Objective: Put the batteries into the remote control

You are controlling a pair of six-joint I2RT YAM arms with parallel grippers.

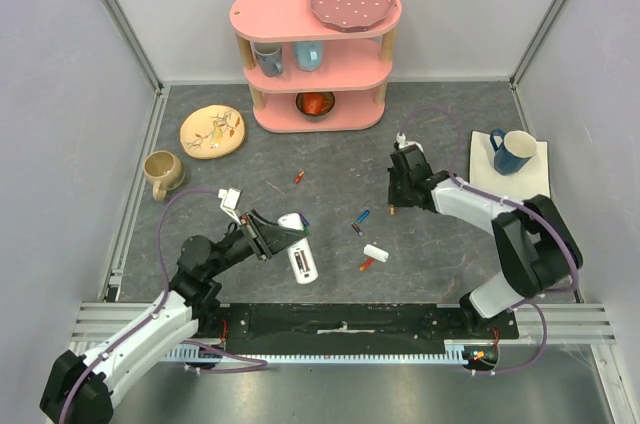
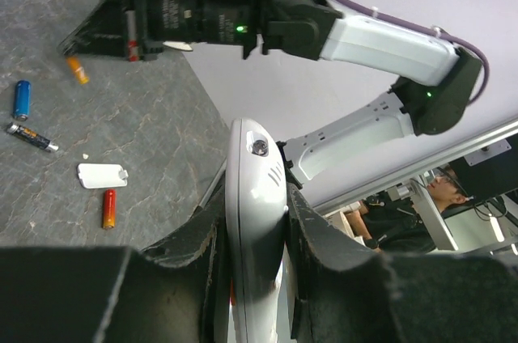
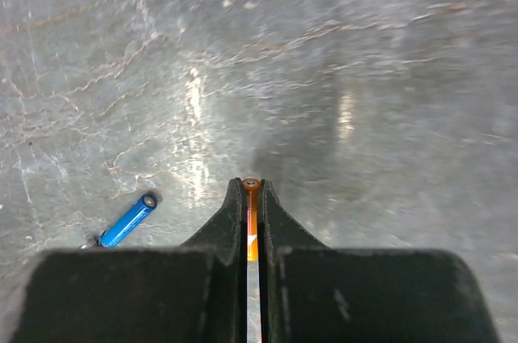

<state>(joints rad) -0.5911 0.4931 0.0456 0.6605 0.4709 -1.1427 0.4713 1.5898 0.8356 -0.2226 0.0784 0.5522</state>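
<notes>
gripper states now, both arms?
Left gripper: closed on the remote control.
Right gripper: closed on an orange battery.

Grey marbled table [image 1: 450, 144], pink shelf [image 1: 315, 54], yellow plate [image 1: 212, 131], beige mug [image 1: 163, 173], white cloth [image 1: 537, 172], blue battery [image 1: 361, 216], orange-red battery [image 1: 367, 265]

bright even light, glare, blurred foregrounds
</notes>
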